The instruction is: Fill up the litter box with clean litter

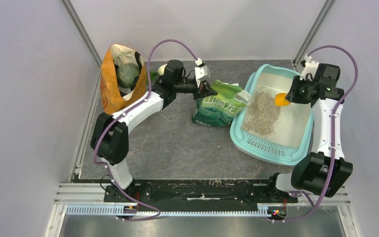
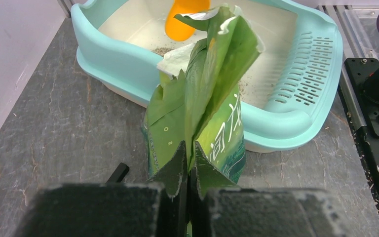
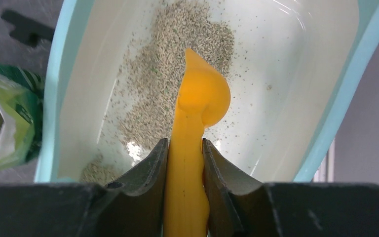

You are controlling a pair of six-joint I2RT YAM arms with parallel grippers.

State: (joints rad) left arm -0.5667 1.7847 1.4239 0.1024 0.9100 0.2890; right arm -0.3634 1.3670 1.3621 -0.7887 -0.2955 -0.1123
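Two bags, one scoop.
An open cloth bag (image 1: pixel 109 86) stands at the far left corner, a round green object (image 1: pixel 128 74) inside; green bag (image 1: pixel 217 104) mid-far on the worktop (image 1: pixel 168 143); orange scoop (image 1: pixel 281 99) far right.

On the green bag (image 1: pixel 220 104) we read large white Chinese characters, apparently 山洞龙; its smaller print is illegible.

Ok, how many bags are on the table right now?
2. The green bag stands beside the litter box, pinched by the left claw; the orange cloth bag sits far left. None seems hidden.
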